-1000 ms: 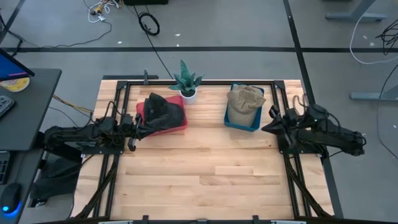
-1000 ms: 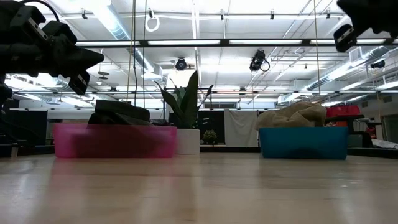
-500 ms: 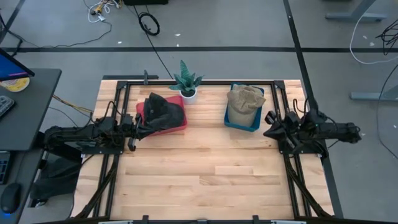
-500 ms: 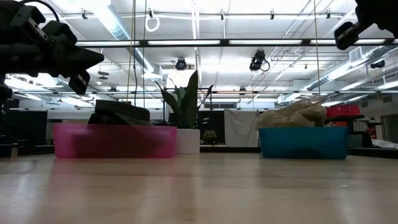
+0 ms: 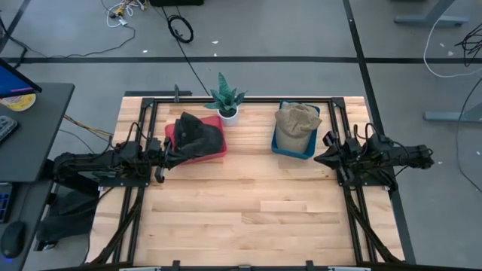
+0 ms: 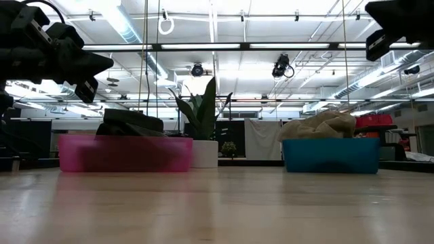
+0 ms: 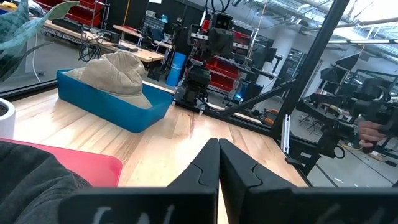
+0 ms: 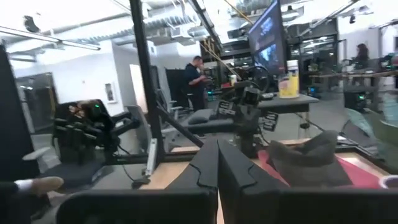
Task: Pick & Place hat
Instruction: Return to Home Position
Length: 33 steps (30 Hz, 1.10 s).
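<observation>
Right gripper, pressed together at three o'clock, should reach toward the blue bin and open; left gripper, likewise, waits at nine.

I have the desk bare everywhere nearer me than the bins beside the potted plant. The red bin on its left and the blue bin on its right flank an open lane.

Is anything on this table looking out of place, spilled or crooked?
Nothing is spilled. The black cap bulges above the red bin and seems to overlap its rim; the brown caps are heaped above the rim of the blue bin.
</observation>
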Available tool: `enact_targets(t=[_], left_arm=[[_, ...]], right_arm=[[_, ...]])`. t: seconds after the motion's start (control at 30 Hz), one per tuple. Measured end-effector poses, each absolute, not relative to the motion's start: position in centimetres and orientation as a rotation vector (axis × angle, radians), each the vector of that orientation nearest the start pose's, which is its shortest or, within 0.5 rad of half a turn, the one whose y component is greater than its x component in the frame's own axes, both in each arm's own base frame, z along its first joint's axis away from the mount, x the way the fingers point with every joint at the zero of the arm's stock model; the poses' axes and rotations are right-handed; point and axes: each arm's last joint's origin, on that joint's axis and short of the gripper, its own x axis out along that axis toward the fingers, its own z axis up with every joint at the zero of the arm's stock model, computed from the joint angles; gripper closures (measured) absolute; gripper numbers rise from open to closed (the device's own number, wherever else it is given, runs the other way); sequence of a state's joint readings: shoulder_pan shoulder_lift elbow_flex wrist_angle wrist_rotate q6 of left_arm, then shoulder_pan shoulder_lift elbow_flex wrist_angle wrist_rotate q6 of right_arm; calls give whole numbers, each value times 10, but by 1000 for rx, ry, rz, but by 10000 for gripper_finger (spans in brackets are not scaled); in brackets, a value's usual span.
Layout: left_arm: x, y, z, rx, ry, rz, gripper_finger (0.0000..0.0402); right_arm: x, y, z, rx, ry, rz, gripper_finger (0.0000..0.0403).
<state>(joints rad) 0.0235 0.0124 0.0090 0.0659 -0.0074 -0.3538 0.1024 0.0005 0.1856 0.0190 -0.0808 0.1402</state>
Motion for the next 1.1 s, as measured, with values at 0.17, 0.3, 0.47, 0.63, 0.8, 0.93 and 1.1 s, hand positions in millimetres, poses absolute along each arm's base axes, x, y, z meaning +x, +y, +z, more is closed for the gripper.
enact_targets(t=[0.17,0.3,0.47,0.63,0.8,0.93,1.1], left_arm=[[98,3,172,-353,-66,20,396],[98,3,172,-353,-65,20,396],[98,3,172,-353,-65,20,396],[98,3,172,-353,-65,20,396],[98,3,172,-353,-65,20,396],[98,2,172,-353,-65,20,396],[98,3,172,-353,-65,20,396]], right_arm=[[82,8,223,122,-187,149,403],[86,7,215,133,-208,133,403],[90,6,204,168,-232,137,403],[93,7,195,171,-265,140,403],[94,7,189,134,-222,132,403],[95,7,182,95,-142,124,403],[96,6,172,49,-43,111,403]])
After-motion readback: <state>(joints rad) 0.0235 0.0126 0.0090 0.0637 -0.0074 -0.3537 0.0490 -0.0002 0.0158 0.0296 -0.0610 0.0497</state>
